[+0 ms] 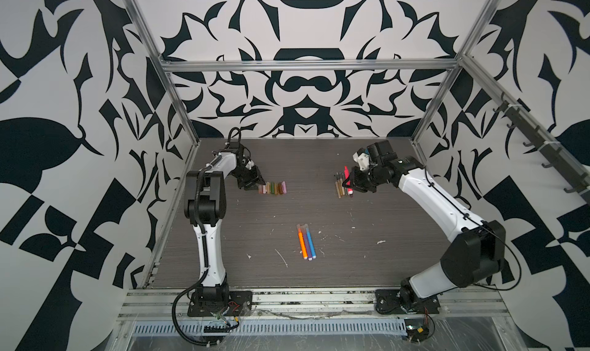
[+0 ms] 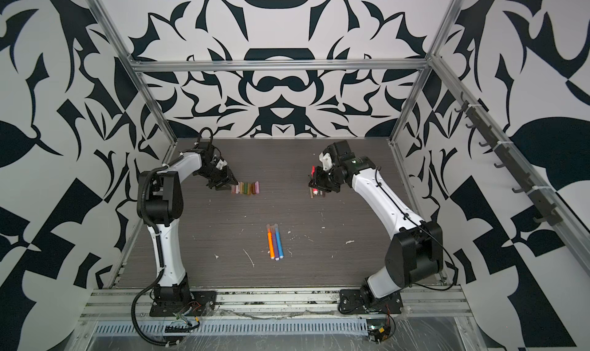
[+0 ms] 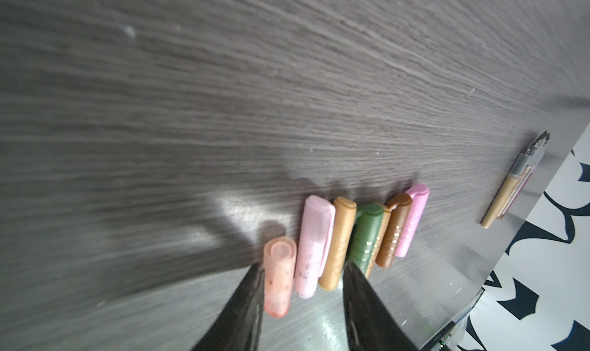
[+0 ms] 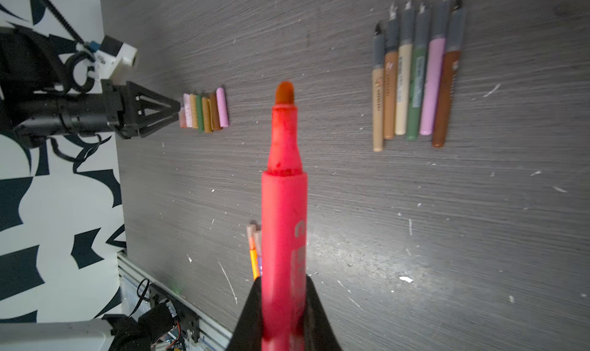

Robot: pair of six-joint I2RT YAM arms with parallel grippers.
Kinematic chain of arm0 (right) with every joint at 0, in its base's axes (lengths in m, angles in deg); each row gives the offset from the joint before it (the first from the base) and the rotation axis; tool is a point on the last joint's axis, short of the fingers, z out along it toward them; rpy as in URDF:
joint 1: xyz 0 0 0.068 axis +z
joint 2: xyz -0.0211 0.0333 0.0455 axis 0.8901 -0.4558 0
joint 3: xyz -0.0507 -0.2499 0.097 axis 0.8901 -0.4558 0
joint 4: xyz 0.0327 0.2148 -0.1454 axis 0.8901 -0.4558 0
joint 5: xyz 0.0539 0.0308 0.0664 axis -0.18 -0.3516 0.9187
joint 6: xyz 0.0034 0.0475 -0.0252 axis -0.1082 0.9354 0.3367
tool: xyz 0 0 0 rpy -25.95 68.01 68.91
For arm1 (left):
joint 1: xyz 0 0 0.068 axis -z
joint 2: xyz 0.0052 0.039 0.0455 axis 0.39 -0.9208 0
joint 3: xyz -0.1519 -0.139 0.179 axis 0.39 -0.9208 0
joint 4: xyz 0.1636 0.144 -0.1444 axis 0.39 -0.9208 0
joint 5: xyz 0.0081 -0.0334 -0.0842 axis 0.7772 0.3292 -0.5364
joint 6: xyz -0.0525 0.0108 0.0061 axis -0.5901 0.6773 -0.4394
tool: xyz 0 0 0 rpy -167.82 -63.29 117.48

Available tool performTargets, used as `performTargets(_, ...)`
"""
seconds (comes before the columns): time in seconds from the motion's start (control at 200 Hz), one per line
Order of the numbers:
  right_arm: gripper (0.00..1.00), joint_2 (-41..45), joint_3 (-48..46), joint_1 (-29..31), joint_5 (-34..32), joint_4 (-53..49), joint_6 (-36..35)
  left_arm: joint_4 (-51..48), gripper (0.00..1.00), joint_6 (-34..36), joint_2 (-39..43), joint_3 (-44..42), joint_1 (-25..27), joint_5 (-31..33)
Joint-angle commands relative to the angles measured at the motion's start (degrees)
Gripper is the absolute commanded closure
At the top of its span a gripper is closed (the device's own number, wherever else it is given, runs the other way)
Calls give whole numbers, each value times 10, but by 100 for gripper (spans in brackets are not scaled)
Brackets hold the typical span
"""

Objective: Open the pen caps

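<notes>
Pink marker, light and slick I reckon: my right gripper clamps its barrel; left gripper gapes around the peach cap.

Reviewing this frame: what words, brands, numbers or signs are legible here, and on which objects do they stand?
No text can be quoted; nothing reads clearly.
Pink marker: white lettering along the barrel, too blurred to read.
Six slim pens: small print on the barrels, too small and blurred to read.
Pen caps: nothing legible.
</notes>
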Motion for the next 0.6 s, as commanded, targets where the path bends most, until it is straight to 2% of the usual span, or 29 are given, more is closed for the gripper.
performTargets(0.0, 100, -13, 30, -33, -16, -18, -25, -19, 56, -4, -10, 21, -6, -7)
performTargets(0.21, 100, -52, 39, -77, -7, -16, -37, -21, 56, -8, -6, 20, -5, -15)
performTargets(0.595, 100, -58, 28, -80, 1, -12, -40, -27, 56, -14, 7, 11, -6, -34)
